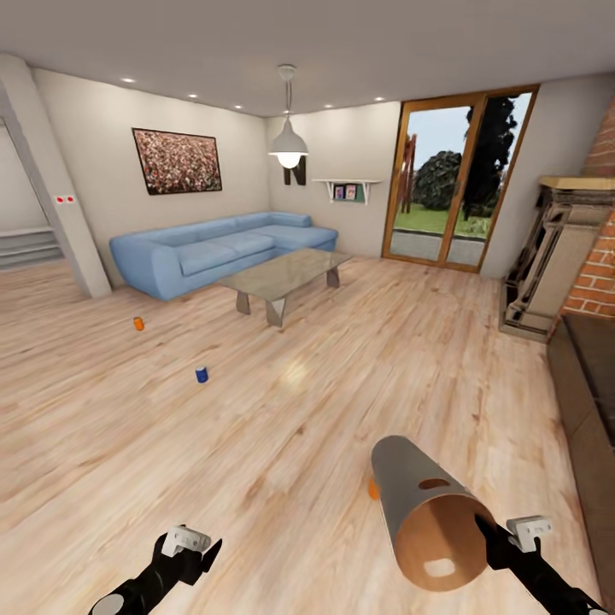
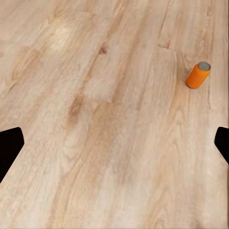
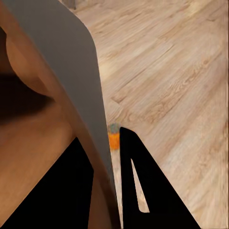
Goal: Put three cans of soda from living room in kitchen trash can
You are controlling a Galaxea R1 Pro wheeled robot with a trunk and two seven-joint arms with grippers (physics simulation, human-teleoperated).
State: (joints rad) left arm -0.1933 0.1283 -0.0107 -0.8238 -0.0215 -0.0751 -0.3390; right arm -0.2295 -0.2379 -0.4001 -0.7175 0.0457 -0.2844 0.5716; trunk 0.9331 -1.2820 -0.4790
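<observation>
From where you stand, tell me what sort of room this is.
A living room, most likely: a blue sectional sofa against the far wall, a glass-topped low table in front of it, and a brick fireplace to the right, all on a light wood floor.

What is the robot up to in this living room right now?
The robot is holding a wooden bin tipped on its side, its right pincer clamped on the rim, one finger inside the wall and one outside. The left pincer is open and empty above the wood floor. Three soda cans sit on that floor: an orange can right beside the bin, a blue can farther out, and another orange one nearer the blue sofa. None is in the bin yet.
</observation>
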